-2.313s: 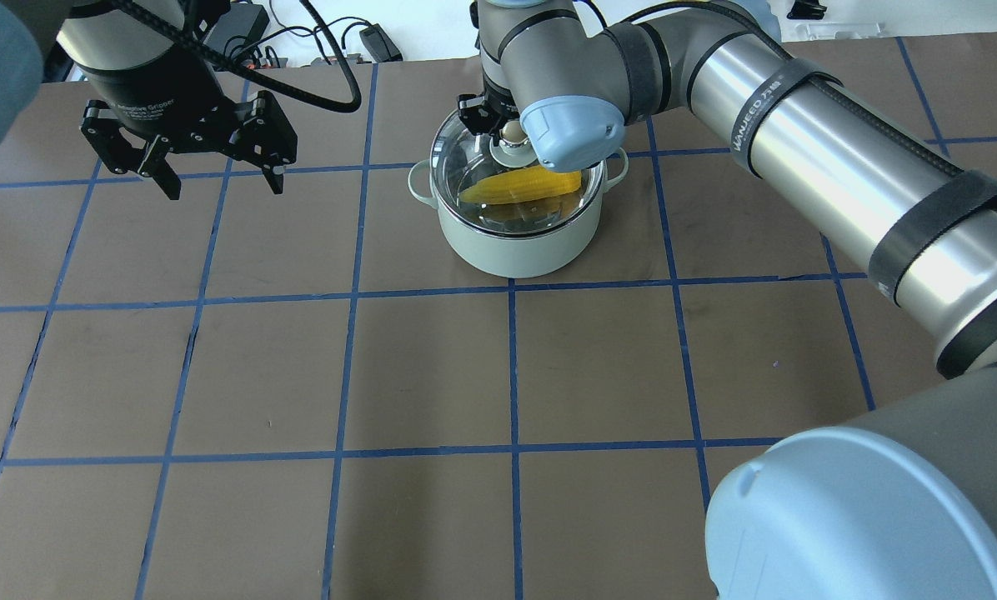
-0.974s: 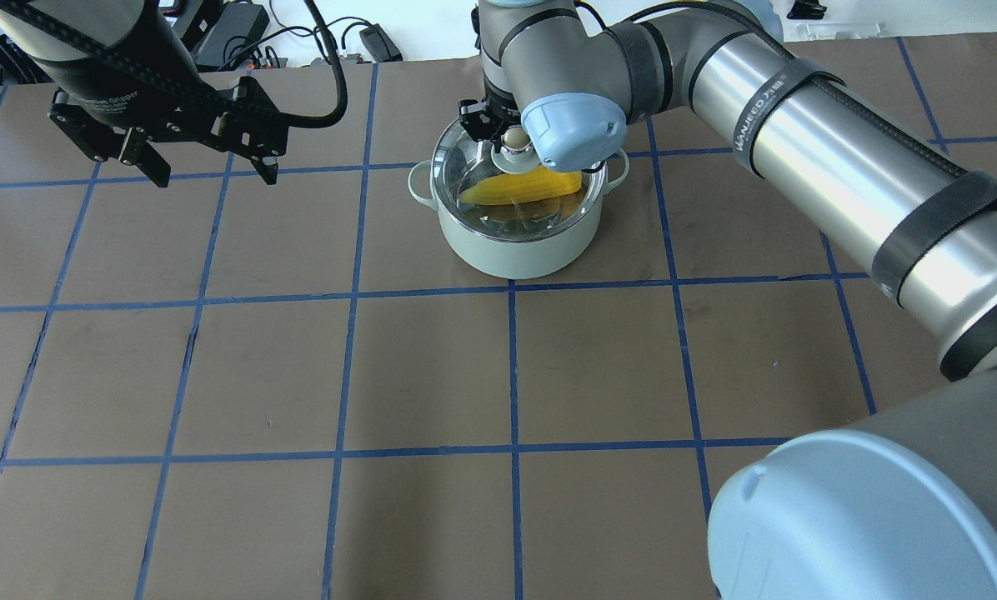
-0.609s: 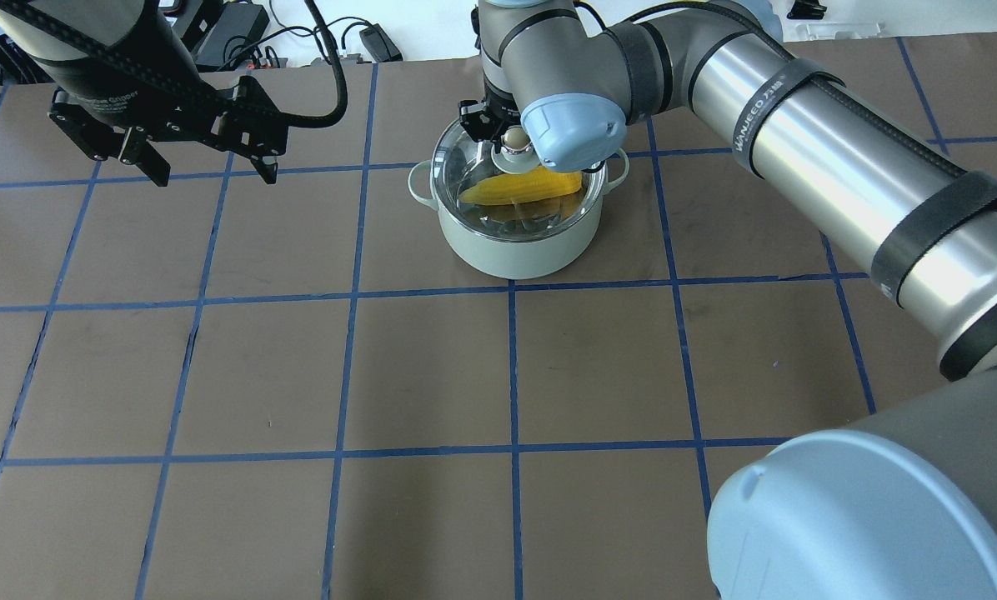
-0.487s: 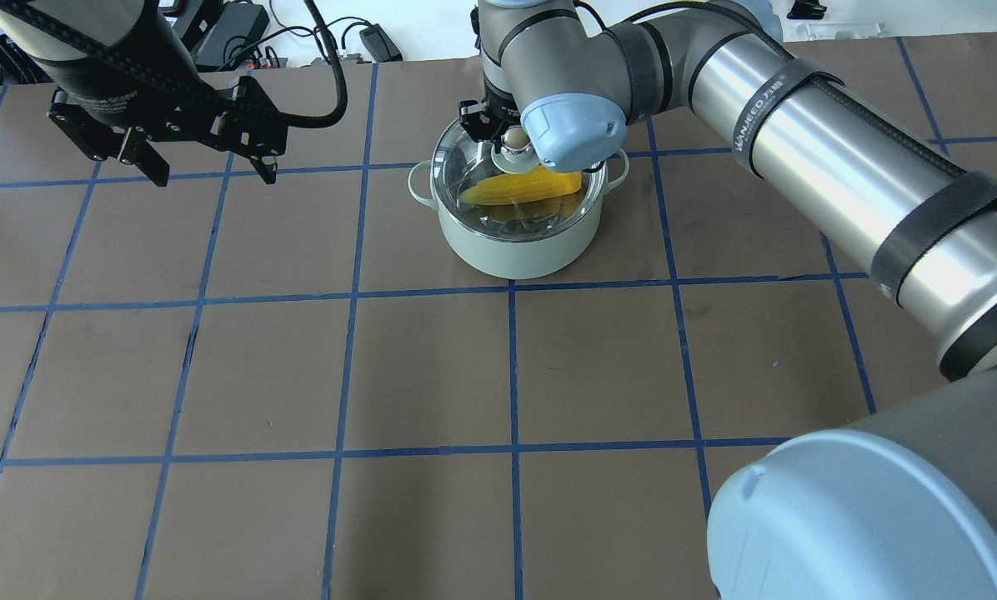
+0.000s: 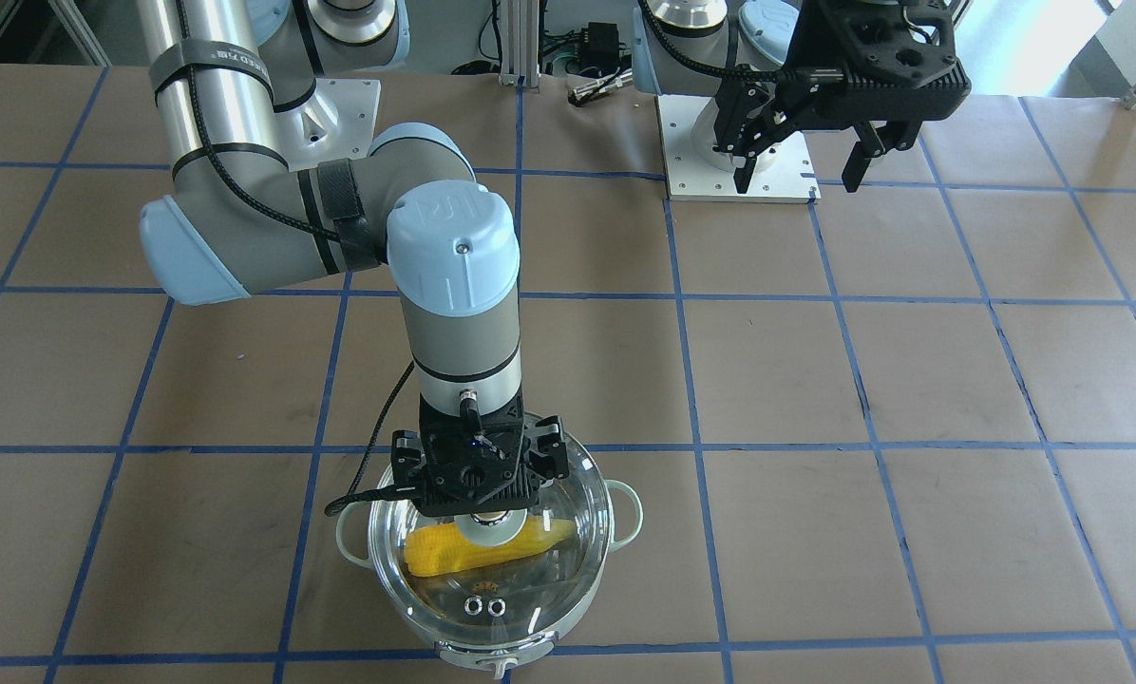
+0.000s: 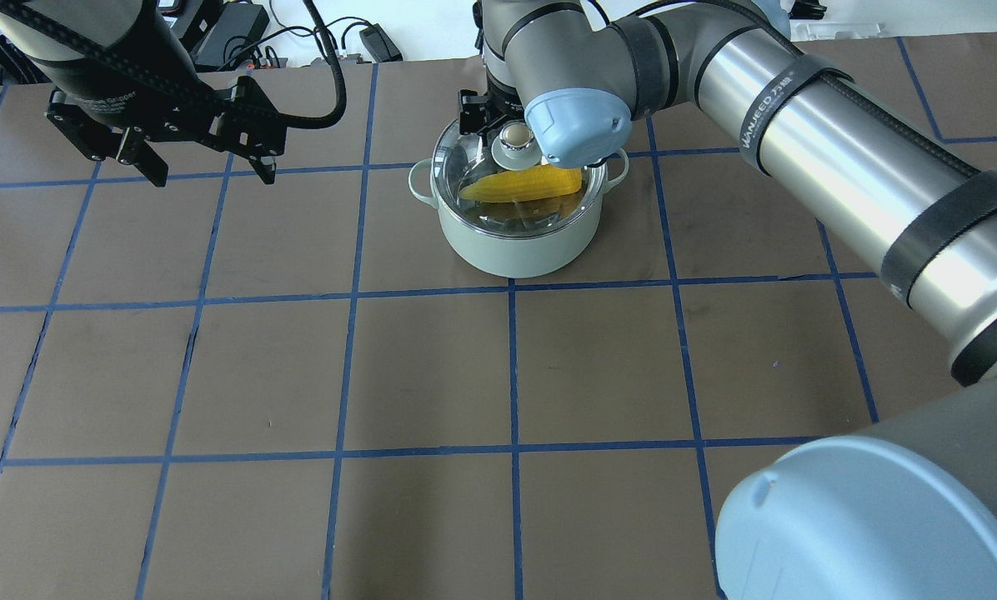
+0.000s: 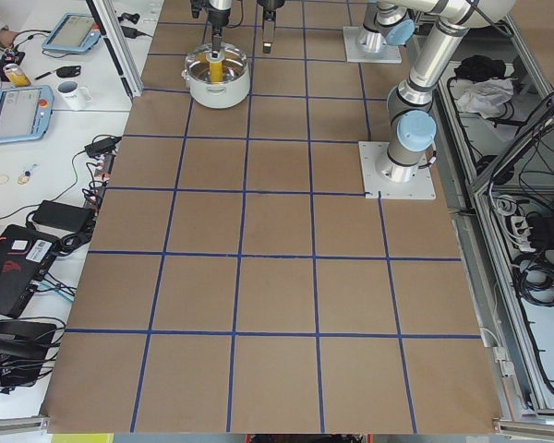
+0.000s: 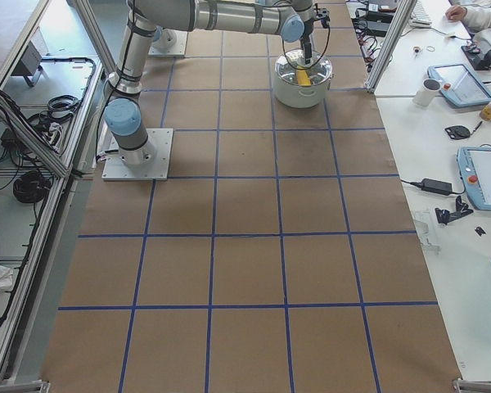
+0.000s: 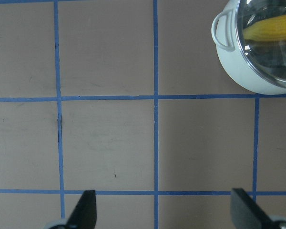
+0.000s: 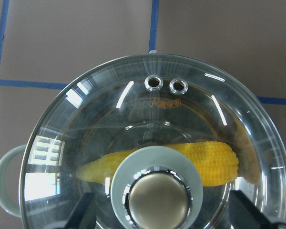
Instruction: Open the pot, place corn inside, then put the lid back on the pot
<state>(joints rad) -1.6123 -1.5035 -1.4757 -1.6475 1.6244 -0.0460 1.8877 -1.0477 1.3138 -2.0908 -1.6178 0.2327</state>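
1. Glass lid sits level on the pot. Its edge follows the pot's rim all round, as far as the views show. The two metal vent rings lie on the side away from the robot.
2. Yellow corn lies inside the pot under the glass. Its long axis runs across the pot from the robot's left to its right, with the pointed end toward the robot's left.
3. The right gripper is directly above the lid's knob. In the wrist view its fingers are spread, one on each side of the knob, and neither touches it. It has let go and grasps nothing.
4. The left gripper is also spread wide and empty. It hangs over the brown table, well apart from the pot on the robot's left.
5. As things lie, I judge all three parts of the task done: corn in, lid seated.
6. What likely remains is for the right arm to clear away, and it is much the nearer of the two.
7. That move turns on one relation: the knob is straight below the right gripper, between its fingers, and the fingers line up roughly with the corn's axis.
8. A straight lift should clear the knob. A sideways pull along the finger line risks catching the knob and dragging the lid askew.
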